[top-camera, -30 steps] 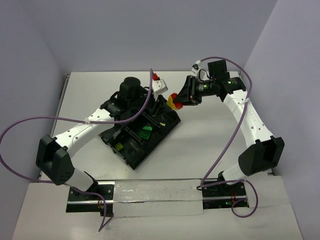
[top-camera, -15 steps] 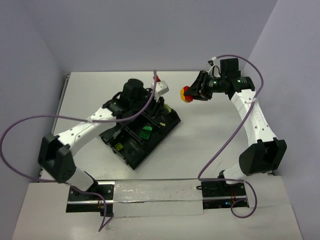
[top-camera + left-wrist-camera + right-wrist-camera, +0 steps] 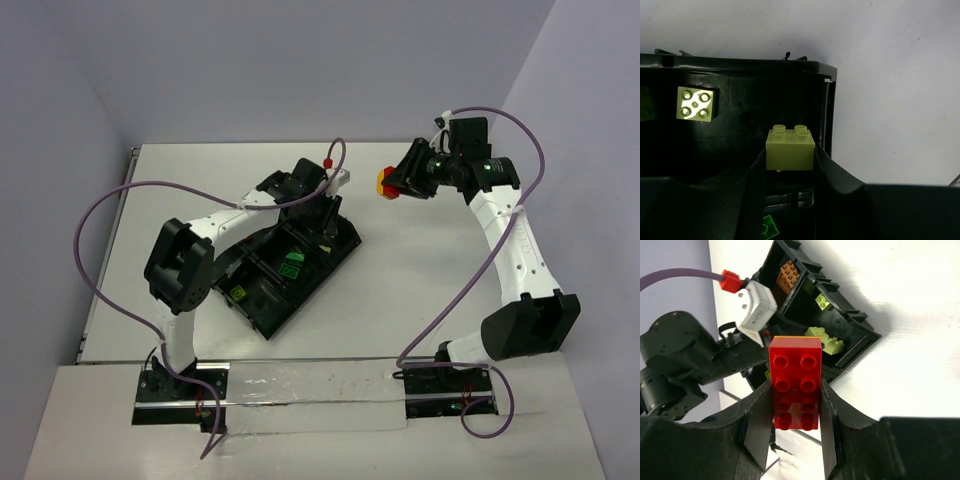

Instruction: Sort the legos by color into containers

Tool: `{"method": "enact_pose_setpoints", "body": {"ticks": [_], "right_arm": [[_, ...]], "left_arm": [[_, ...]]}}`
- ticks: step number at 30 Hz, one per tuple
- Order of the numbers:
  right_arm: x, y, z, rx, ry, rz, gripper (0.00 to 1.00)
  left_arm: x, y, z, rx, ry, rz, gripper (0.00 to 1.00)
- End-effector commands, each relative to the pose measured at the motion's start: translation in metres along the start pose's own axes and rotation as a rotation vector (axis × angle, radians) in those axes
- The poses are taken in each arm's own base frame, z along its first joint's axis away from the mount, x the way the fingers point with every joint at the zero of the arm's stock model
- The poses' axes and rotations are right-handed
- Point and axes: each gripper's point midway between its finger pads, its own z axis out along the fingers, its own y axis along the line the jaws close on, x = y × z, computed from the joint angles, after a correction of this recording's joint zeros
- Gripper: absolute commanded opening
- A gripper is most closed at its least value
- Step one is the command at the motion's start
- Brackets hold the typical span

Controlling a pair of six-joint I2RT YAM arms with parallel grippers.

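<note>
Partly sorted — several legos (image 3: 291,267) lay in the containers (image 3: 340,245). The left hand (image 3: 790,170) gripped a pale yellow-green brick (image 3: 790,148) over one compartment; the right hand (image 3: 795,420) clamped a red brick (image 3: 795,367) off to the side — both undelivered.

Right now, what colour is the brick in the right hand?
Red. The brick shows best in the right wrist view.

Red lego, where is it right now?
The red lego is pinched between the right arm's fingers, mid right wrist view; from above it's over the table, right of the black tray's far corner.
</note>
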Motion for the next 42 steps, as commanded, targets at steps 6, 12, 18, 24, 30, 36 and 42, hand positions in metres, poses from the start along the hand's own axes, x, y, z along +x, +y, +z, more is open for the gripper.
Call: {"method": "enact_pose_setpoints", "body": {"ticks": [6, 12, 18, 24, 30, 36, 42], "right_arm": [[-0.004, 0.000, -0.004, -0.005, -0.033, -0.008, 0.00], [-0.002, 0.000, -0.005, -0.007, -0.029, -0.019, 0.02], [0.001, -0.002, -0.007, 0.003, -0.029, -0.028, 0.12], [0.004, 0.001, -0.009, -0.021, -0.010, -0.052, 0.10], [0.021, 0.026, -0.011, -0.195, 0.096, -0.108, 0.02], [0.031, 0.050, -0.021, -0.351, 0.115, -0.161, 0.00], [0.034, 0.073, -0.033, -0.491, 0.082, -0.225, 0.00]], "left_arm": [[-0.038, 0.008, -0.026, -0.102, -0.155, -0.084, 0.00], [-0.032, 0.008, -0.016, -0.098, -0.104, -0.099, 0.33], [-0.028, 0.012, -0.021, -0.125, -0.084, -0.102, 0.87], [-0.045, 0.015, -0.059, -0.147, -0.121, -0.039, 0.86], [-0.070, -0.015, -0.109, 0.013, -0.232, 0.152, 0.83], [-0.098, -0.033, -0.174, 0.380, -0.399, 0.014, 0.70], [-0.116, -0.059, -0.237, 0.837, -0.540, -0.223, 0.71]]}}
